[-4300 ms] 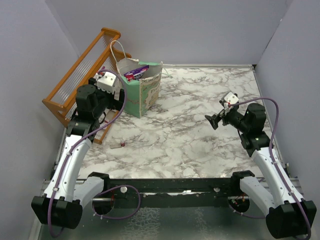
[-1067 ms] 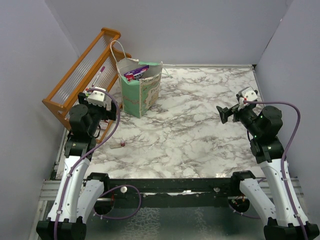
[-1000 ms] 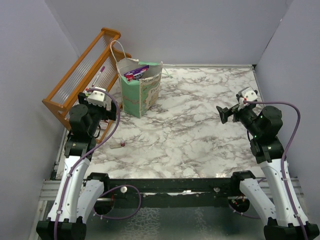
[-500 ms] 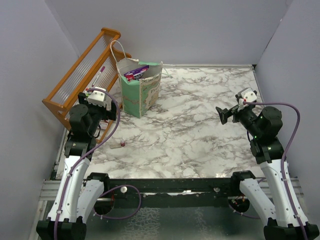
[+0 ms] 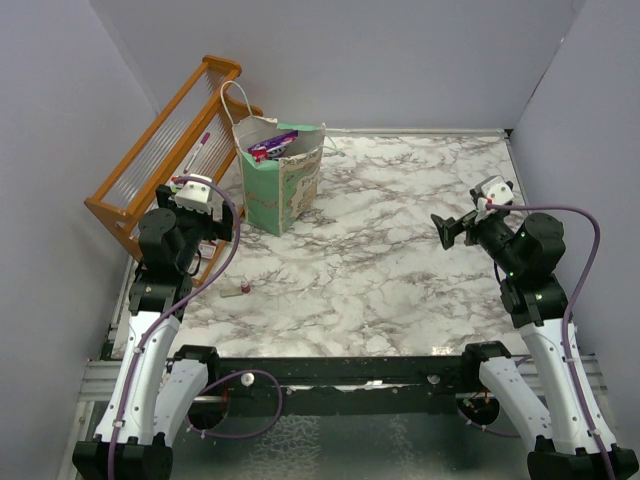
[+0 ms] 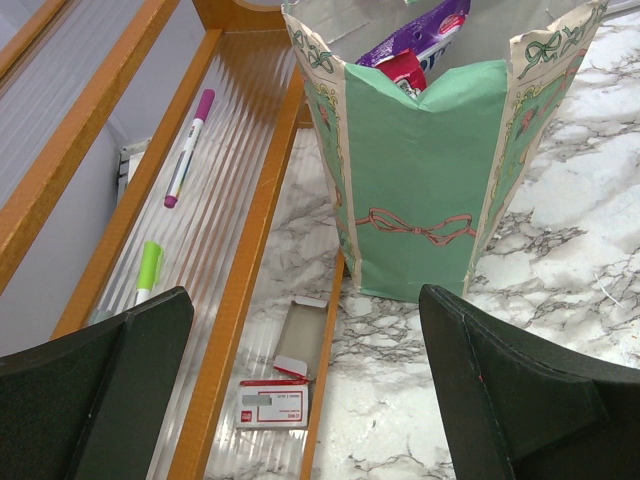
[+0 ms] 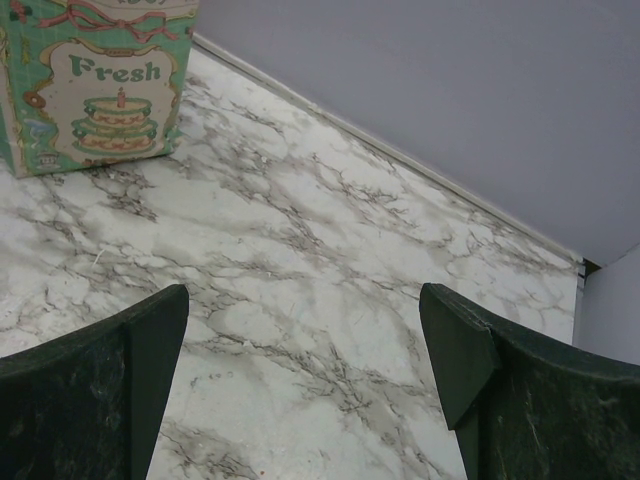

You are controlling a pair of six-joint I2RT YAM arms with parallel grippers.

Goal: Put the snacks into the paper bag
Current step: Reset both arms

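Standing beside rack (image 5: pixel 150 165), paper bag (image 5: pixel 287 195), snacks (image 5: pixel 272 146) inside

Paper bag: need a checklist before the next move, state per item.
1. Paper bag standing upright, mouth open: ok.
2. Snacks inside: a purple packet shows at the mouth. How many are inside: cannot tell.
3. No loose snacks on the table: ok, none in view.
4. Left hand open and empty: ok.
5. Right hand open and empty: ok.
6. Red-capped tube lying on the table, not a snack, apart from both hands: ok.
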